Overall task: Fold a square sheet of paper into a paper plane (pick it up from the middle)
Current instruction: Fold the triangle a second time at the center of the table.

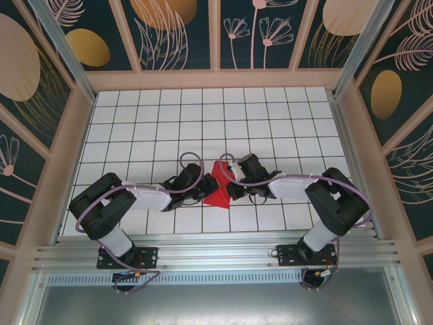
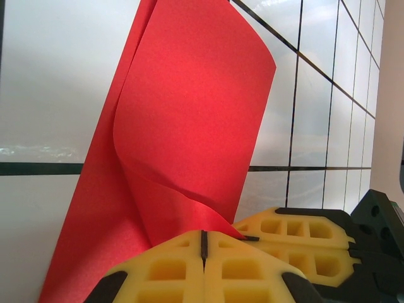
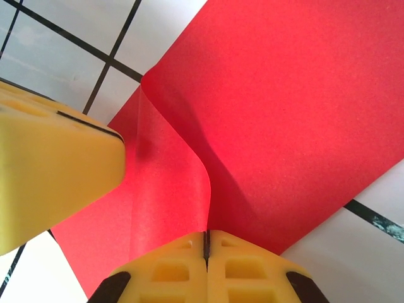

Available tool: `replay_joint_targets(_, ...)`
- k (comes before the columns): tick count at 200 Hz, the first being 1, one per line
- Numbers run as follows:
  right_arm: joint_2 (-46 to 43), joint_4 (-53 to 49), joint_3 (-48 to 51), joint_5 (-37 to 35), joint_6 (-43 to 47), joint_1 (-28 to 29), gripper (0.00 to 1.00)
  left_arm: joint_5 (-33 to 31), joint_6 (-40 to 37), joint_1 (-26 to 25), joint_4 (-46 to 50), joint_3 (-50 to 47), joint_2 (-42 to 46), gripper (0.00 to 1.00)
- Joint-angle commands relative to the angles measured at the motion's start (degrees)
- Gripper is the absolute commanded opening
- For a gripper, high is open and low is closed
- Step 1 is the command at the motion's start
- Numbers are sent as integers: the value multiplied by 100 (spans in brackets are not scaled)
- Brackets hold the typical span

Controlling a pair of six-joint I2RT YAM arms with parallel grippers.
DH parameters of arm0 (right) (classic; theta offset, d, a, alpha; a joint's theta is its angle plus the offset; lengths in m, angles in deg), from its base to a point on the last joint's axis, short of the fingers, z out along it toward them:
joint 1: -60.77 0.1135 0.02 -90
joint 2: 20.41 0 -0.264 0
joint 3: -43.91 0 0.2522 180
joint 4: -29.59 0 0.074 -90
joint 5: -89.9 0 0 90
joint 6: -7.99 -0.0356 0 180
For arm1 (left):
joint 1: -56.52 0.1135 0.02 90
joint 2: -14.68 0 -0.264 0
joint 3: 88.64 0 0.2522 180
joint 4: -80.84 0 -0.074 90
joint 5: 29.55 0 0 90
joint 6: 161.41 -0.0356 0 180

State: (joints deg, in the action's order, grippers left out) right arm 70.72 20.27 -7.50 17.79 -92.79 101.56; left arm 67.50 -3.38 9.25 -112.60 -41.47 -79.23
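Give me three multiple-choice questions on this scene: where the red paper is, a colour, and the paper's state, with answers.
1. Where is the thin bright red square sheet of paper? A back left corner; B between the left pincer and right pincer, front middle of the white tiled table; C off the table.
2. The pincers' pads are: A blue; B green; C yellow.
3. The sheet is: A curled and pinched; B lying flat; C torn apart.
B: the top view shows it between them. C: yellow pads show. A: both pincers are shut on it.
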Motion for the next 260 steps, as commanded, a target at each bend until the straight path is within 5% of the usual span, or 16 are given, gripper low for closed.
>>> replay_joint_targets(1, -27, -31, -175, 25, 94, -45, 6, 42, 6, 3, -102, 34, 52, 0)
replay_joint_targets(260, 260, 12, -128, -5, 36, -45, 6, 201, 220, -2, -350, 320, -398, 0)
